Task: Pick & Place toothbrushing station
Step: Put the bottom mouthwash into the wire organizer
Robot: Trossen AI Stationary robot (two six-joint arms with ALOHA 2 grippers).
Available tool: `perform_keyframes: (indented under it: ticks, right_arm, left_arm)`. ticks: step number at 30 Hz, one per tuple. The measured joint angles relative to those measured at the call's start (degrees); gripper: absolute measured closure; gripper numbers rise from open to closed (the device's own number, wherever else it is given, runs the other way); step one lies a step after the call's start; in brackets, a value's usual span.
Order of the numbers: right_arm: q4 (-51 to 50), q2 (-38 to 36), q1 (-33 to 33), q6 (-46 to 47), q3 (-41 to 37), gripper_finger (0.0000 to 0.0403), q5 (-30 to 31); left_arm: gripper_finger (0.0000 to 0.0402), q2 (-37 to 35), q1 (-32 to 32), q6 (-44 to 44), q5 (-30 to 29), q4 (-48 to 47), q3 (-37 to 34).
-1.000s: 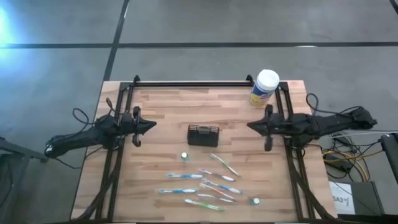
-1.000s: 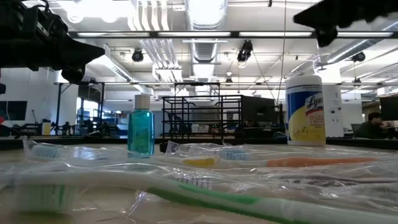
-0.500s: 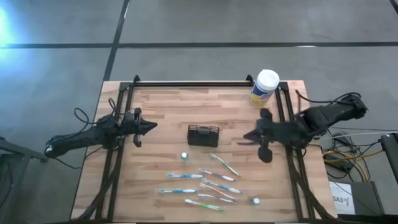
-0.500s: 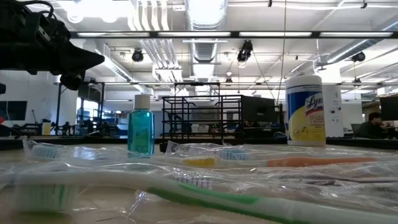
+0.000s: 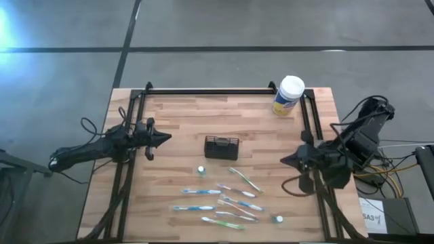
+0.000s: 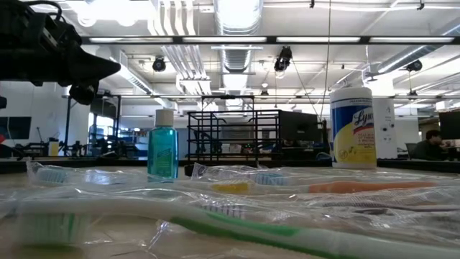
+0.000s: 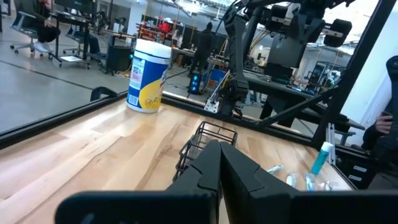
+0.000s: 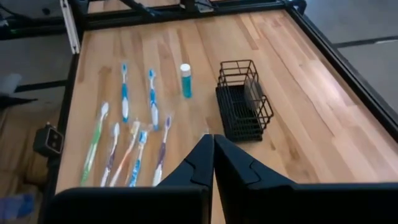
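Wooden table (image 5: 176, 115) is holding the black mesh holder (image 5: 222, 146) mid-table, wrapped toothbrushes (image 5: 220, 198) fanned out just in front, presumably staged for loading. Left gripper (image 5: 165, 137) and right gripper (image 5: 285, 160) are both hovering clenched, grasping nothing.

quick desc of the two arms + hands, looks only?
Both arms are dark, near-black, jointed links, mounted at opposite sides of the table on black tube frames. The left hand and the right hand each end in two slim black fingers tapering to a point; in the wrist views the fingers look matte and wedge-shaped. Loose black cables loop off both arms. No markings are readable.
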Motion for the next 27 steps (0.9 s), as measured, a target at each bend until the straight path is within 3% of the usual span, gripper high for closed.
perform_keyframes:
  ticks: [7,15,27]
  right_arm:
    - [0.5,-0.1,0.3,-0.1,-0.3,0.0394,-0.7]
    - [0.7,1.3,0.4,5.1,-0.5,0.0394,-11.9]
    - [0.7,9.4,0.4,11.1,-0.2,0.0394,-18.9]
  left_arm:
    - [0.0394,0.0,0.0,0.1,0.1,0.1,0.0]
    - [0.0394,0.0,0.0,0.0,0.0,0.1,-0.1]
    - [0.0394,0.0,0.0,-0.1,0.0,0.2,-0.1]
